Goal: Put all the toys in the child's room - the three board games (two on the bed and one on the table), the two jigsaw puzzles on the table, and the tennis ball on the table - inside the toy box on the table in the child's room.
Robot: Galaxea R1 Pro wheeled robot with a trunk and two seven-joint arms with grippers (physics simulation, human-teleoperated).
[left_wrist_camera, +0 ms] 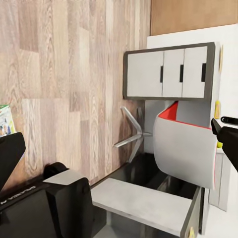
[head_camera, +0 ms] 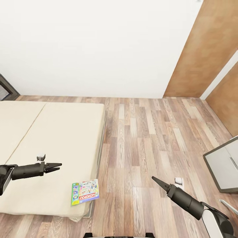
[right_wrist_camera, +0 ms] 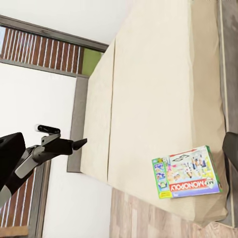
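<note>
Cream-beige mattress of the bed (head_camera: 56, 145) takes up the left part of the head view, seam running down its length. One board game, the Monopoly box (head_camera: 85, 192), lies flat on the mattress near the bed's front corner, close to the edge facing the floor; green edge strip on one short side, red title band along a long side. In the right wrist view the same box (right_wrist_camera: 186, 173) reaches over the mattress edge, partly overhanging it.

Left gripper (head_camera: 57, 167) is held level above the mattress, well apart from the Monopoly box and nothing between its fingers. Fingers are open, wide apart (gap looks small in the head view; the right wrist view shows the tip (right_wrist_camera: 79, 144) as a single dark wedge).

Right gripper (head_camera: 156, 180) hangs over the wood-plank floor (head_camera: 148, 138) beside the bed, fingers open, wide apart, holding nothing.

A corner of the table (head_camera: 222, 165), pale drawer fronts with dark-grey frame, enters at the right edge of the head view. The left wrist view shows white drawers (left_wrist_camera: 168, 73) with dark handles in a dark-grey frame, and a white chair with red inner edge (left_wrist_camera: 186, 146) on a metal star base.

Brown wooden door (head_camera: 205, 49) stands in the white wall at upper right.
</note>
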